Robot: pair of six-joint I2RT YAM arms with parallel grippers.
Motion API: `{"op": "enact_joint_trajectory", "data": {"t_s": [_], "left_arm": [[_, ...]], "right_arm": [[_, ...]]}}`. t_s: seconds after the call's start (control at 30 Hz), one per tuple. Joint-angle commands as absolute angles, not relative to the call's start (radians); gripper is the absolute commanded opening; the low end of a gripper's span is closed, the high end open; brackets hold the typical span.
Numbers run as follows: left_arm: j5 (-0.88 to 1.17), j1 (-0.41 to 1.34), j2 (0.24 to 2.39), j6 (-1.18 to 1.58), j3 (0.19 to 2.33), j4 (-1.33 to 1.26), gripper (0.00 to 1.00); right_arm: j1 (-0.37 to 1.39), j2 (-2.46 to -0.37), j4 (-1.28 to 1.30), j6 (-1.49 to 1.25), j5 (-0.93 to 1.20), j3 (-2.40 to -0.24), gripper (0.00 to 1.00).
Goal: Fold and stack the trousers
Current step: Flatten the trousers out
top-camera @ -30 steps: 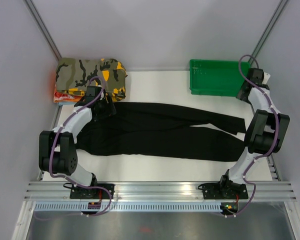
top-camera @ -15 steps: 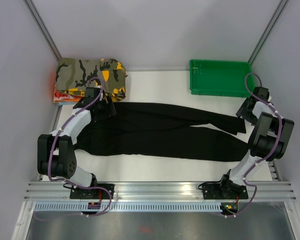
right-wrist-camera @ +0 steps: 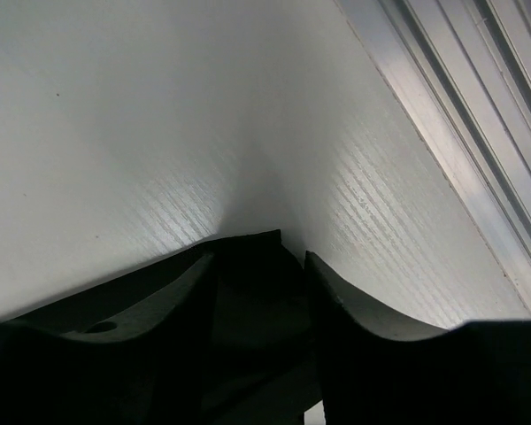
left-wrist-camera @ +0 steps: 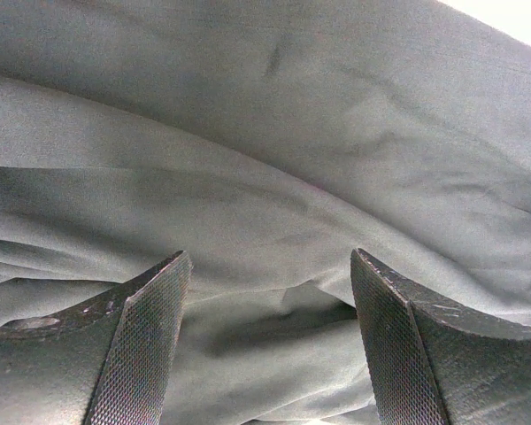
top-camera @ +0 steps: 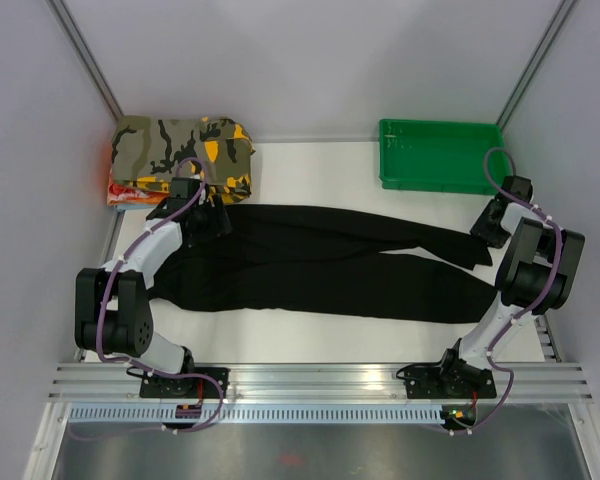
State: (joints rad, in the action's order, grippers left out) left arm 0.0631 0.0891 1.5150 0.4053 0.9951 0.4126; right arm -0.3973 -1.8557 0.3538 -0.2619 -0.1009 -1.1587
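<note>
The black trousers (top-camera: 320, 262) lie flat across the white table, waist at the left, both legs running right. My left gripper (top-camera: 212, 218) is above the waist's far corner. In the left wrist view it (left-wrist-camera: 270, 266) is wide open, with wrinkled fabric (left-wrist-camera: 248, 133) under and between the fingers. My right gripper (top-camera: 483, 238) is at the hem of the far leg. In the right wrist view it (right-wrist-camera: 259, 257) is partly open, and the black hem corner (right-wrist-camera: 257, 310) lies between the two fingers on the table.
A folded camouflage garment (top-camera: 180, 150) sits at the back left on something orange (top-camera: 120, 192), just behind my left gripper. A green tray (top-camera: 385, 150) stands at the back right. A metal rail (right-wrist-camera: 460, 106) edges the table right of the hem.
My right arm has swung down from beside the green tray to the hem of the far leg. My left arm has hardly moved.
</note>
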Motion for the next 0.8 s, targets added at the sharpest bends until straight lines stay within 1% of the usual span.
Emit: {"op": "enact_joint_trajectory", "data": {"t_s": [0.0, 0.03, 0.1, 0.13, 0.2, 0.23, 0.4, 0.5, 0.57, 0.67, 0.77], "left_arm": [[0.084, 0.084, 1.483, 0.405, 0.994, 0.379, 0.79], [0.084, 0.084, 1.483, 0.405, 0.994, 0.377, 0.79], [0.084, 0.083, 1.485, 0.405, 0.994, 0.377, 0.79], [0.084, 0.081, 1.486, 0.405, 0.994, 0.376, 0.79], [0.084, 0.080, 1.488, 0.405, 0.994, 0.374, 0.79], [0.084, 0.080, 1.489, 0.405, 0.996, 0.373, 0.79], [0.084, 0.075, 1.483, 0.400, 1.002, 0.377, 0.79], [0.083, 0.071, 1.489, 0.402, 1.014, 0.379, 0.79], [0.083, 0.068, 1.499, 0.405, 1.023, 0.387, 0.79], [0.078, 0.063, 1.511, 0.403, 1.043, 0.394, 0.79], [0.075, 0.049, 1.516, 0.399, 1.058, 0.400, 0.79]], "right_arm": [[-0.399, -1.870, 0.318, -0.259, -0.071, -1.149, 0.46], [-0.399, -1.871, 0.316, -0.258, -0.068, -1.146, 0.42], [-0.399, -1.873, 0.316, -0.253, -0.064, -1.144, 0.39], [-0.399, -1.873, 0.316, -0.247, -0.064, -1.144, 0.30], [-0.399, -1.870, 0.330, -0.244, -0.064, -1.150, 0.14], [-0.399, -1.859, 0.336, -0.245, -0.064, -1.164, 0.01], [-0.399, -1.798, 0.406, -0.250, -0.080, -1.262, 0.00], [-0.399, -1.763, 0.449, -0.255, -0.075, -1.405, 0.00], [-0.399, -1.758, 0.463, -0.262, -0.055, -1.463, 0.00], [-0.399, -1.779, 0.482, -0.268, -0.015, -1.569, 0.01], [-0.399, -1.854, 0.530, -0.255, 0.000, -1.670, 0.01]]}}
